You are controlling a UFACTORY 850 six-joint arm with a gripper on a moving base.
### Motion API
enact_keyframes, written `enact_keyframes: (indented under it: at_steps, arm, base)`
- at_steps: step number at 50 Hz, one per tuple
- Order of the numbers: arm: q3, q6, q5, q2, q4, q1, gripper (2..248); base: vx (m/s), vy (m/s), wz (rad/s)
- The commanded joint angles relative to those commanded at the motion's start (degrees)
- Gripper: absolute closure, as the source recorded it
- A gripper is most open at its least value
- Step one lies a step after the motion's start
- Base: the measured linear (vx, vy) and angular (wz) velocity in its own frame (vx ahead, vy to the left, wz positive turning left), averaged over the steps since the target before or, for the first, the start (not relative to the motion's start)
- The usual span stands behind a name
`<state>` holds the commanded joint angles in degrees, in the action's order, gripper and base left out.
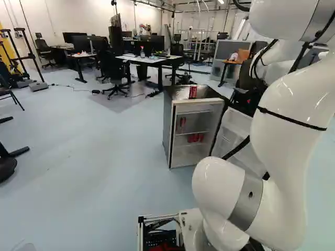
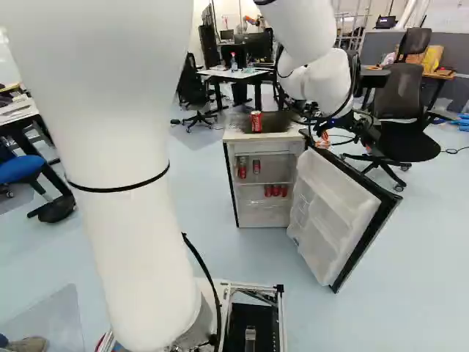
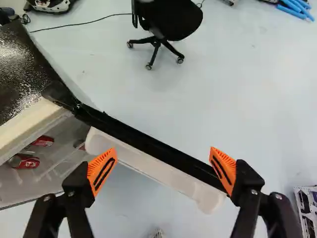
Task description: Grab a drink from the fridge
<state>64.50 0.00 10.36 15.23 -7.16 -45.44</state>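
Left base view: right of the middle, we see a small fridge (image 1: 194,107), its door (image 1: 235,125) open. One red can stands upright on its top, near the front edge. Inside are more red cans on two levels. Farther back, a bottle (image 1: 142,52) stands on a bench (image 1: 144,59).

Right base view: the can on top (image 2: 256,122) stands near the front edge, between the two front corners. Inside, we count two upper-shelf cans (image 2: 242,169), side by side, and three lower-shelf cans (image 2: 276,191) in a row. The door swings out to the right, pale bins lining its inner face. Our end effector (image 2: 323,138) is near the door's top edge.

Wrist view: our end effector (image 3: 163,150) is wide, nothing gripped, the door's top edge running diagonally across the gap. We cannot tell whether they touch. Beside one finger, red cans lie within sight inside the fridge.
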Motion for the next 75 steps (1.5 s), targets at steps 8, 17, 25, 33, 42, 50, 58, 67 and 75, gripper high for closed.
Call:
enact_keyframes:
  at_steps: [8,17,25,33,42,50,58,67,75]
  arm:
    - [2.23,0.0,2.86,1.88,0.81,-0.72,3]
    - [4.78,0.0,4.93,3.98,1.72,-1.51,3]
    - [7.07,0.0,6.73,5.85,2.63,-2.19,3]
    - [9.43,0.0,8.6,7.72,3.62,-2.84,3]
    - [12.14,0.0,10.81,9.84,4.56,-3.52,3]
    - [14.6,0.0,12.71,11.73,4.59,-4.1,3]
    - [17.09,0.0,14.37,13.6,4.59,-4.67,3]
    - [19.92,0.0,16.17,15.7,4.59,-5.28,3]
    - [22.51,0.0,17.77,17.59,4.59,-5.8,3]
  base:
    - [0.0,0.0,0.0]
    - [0.0,0.0,0.0]
    - [0.0,0.0,0.0]
    - [0.0,0.0,0.0]
    - [0.0,0.0,0.0]
    - [0.0,0.0,0.0]
    - [0.0,0.0,0.0]
    - [0.0,0.0,0.0]
    - [0.0,0.0,0.0]
